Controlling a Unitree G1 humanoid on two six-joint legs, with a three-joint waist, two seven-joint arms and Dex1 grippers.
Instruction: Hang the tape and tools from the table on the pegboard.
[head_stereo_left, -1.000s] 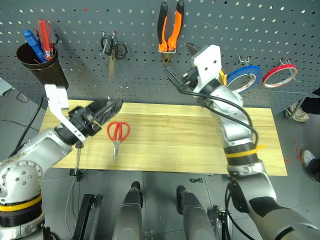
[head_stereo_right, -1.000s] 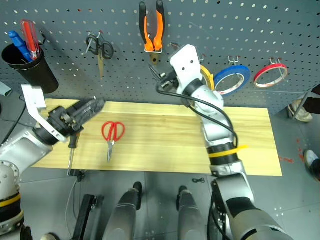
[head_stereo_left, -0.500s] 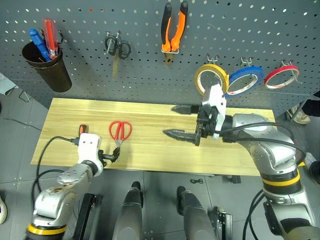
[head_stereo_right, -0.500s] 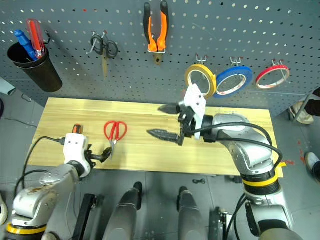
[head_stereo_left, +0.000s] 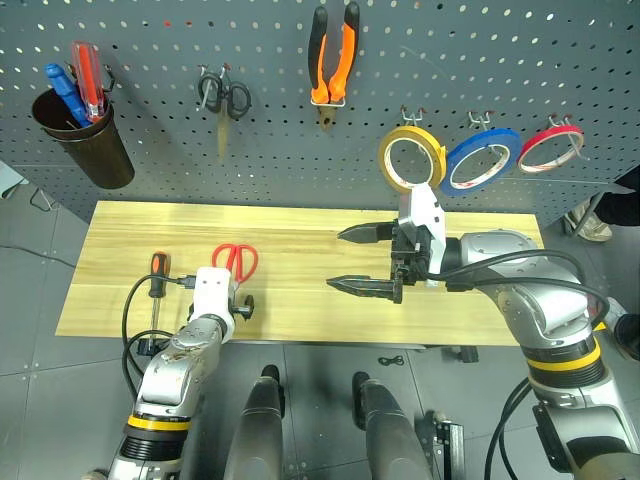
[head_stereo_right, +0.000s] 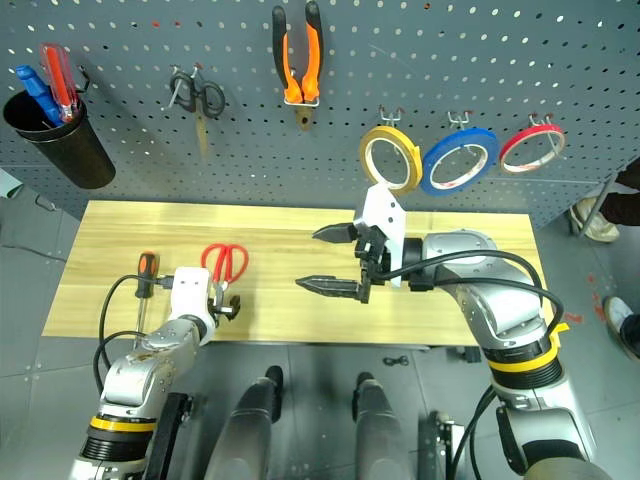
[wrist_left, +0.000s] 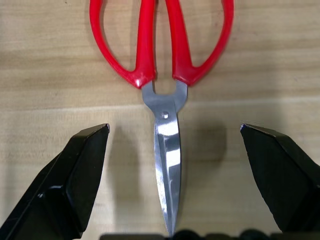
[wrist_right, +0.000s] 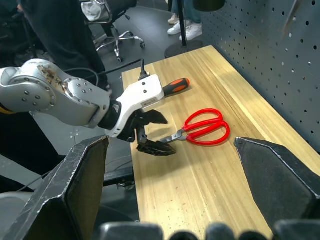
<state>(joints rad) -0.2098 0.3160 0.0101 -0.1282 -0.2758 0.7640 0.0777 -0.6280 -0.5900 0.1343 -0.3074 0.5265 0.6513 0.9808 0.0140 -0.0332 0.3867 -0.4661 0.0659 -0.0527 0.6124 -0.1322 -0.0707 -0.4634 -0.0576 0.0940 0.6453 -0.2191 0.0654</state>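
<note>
Red-handled scissors (wrist_left: 160, 45) lie flat on the wooden table (head_stereo_left: 300, 225), handles toward the pegboard (head_stereo_left: 420, 60). My left gripper (wrist_left: 172, 132) is low over the table and open, one finger on each side of the scissors' blade without touching it. The orange-and-black screwdriver (head_stereo_left: 155, 275) lies to the left of the scissors. On the pegboard hang the orange-and-black pliers (head_stereo_left: 333, 50) and the blue tape (head_stereo_left: 482, 160). My right gripper (head_stereo_left: 352, 258) hovers open and empty over the table's middle, pointing left.
A yellow roll (head_stereo_left: 410, 160) and a red roll (head_stereo_left: 548, 148) hang beside the blue tape. Small black scissors (head_stereo_left: 224, 95) hang left of the pliers. A dark cup (head_stereo_left: 80, 135) with blue and red screwdrivers hangs at the far left. A person's shoe (head_stereo_left: 598, 218) shows at the right.
My left arm dropped to the table and its open gripper now straddles the scissors' blade. My right gripper left the pegboard, came down and turned to point left, then stayed still.
</note>
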